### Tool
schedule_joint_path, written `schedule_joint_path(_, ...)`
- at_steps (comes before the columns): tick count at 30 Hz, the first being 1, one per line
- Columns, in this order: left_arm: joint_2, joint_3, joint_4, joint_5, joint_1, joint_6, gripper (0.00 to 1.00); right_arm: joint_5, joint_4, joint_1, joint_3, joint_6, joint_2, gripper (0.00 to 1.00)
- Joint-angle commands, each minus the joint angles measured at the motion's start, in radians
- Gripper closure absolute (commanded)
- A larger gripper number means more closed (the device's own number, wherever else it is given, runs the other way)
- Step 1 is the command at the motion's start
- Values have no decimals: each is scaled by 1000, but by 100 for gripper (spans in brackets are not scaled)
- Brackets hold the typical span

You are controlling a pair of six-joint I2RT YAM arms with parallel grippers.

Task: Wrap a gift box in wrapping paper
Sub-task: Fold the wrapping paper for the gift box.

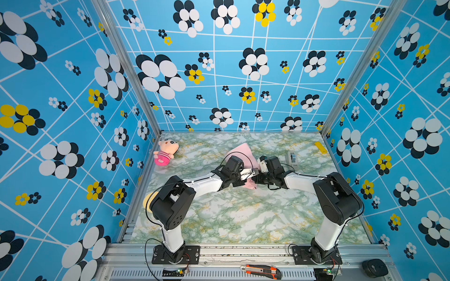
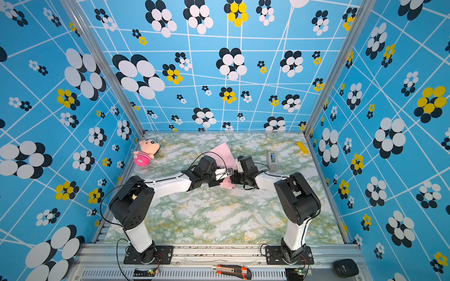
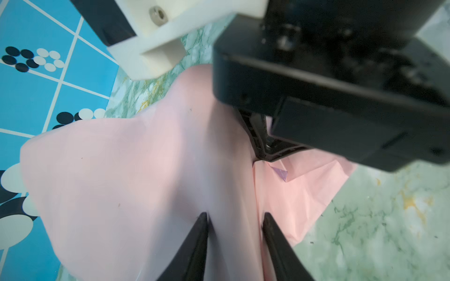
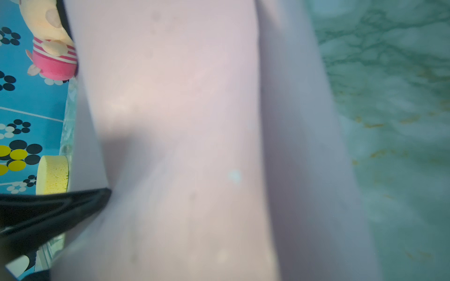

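The wrapping paper [image 1: 241, 149] lies bunched in the middle of the marble table, its pale pink face showing in both top views [image 2: 222, 150]. The gift box is hidden under the paper and the grippers. My left gripper [image 3: 235, 215] comes in from the left, and a raised ridge of the paper [image 3: 121, 170] runs between its black fingers [image 3: 203, 226]. My right gripper [image 3: 264, 155] meets it from the right, its tips pinched together where the paper's creases gather. A small lilac corner [image 3: 280, 173] peeks out there. Paper [image 4: 170, 97] fills the right wrist view and hides one of that gripper's jaws.
A pink-striped plush doll [image 1: 165, 152] lies at the back left and a grey tape dispenser [image 1: 293, 158] just right of the grippers. A yellow bar [image 1: 321, 147] sits at the back right and a yellow sponge [image 4: 52, 174] at the left edge. A box cutter [image 1: 261, 270] rests on the front rail.
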Motion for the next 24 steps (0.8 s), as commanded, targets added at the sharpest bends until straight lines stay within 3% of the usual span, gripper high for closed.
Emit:
schedule_joint_path(1, 51, -9, -113, 52, -16, -20, 62, 30, 69, 4, -14, 48, 20, 77)
schedule_joint_path(4, 51, -8, -113, 51, -16, -21, 62, 79, 79, 3, -51, 70, -8, 65)
schedule_joint_path(10, 50, -6, -115, 49, -16, -19, 62, 82, 134, -1, -144, 118, -91, 58)
schedule_joint_path(14, 49, -9, -115, 48, -16, -19, 62, 39, 265, -2, -222, 194, -132, 53)
schedule_joint_path(16, 48, -10, -113, 47, -16, -19, 62, 50, 265, -3, -239, 209, -155, 53)
schedule_joint_path(20, 47, -9, -112, 48, -16, -19, 62, 58, 282, -2, -280, 236, -182, 66)
schedule_joint_path(24, 48, -10, -110, 51, -16, -22, 62, 11, 380, 0, -314, 305, -177, 62)
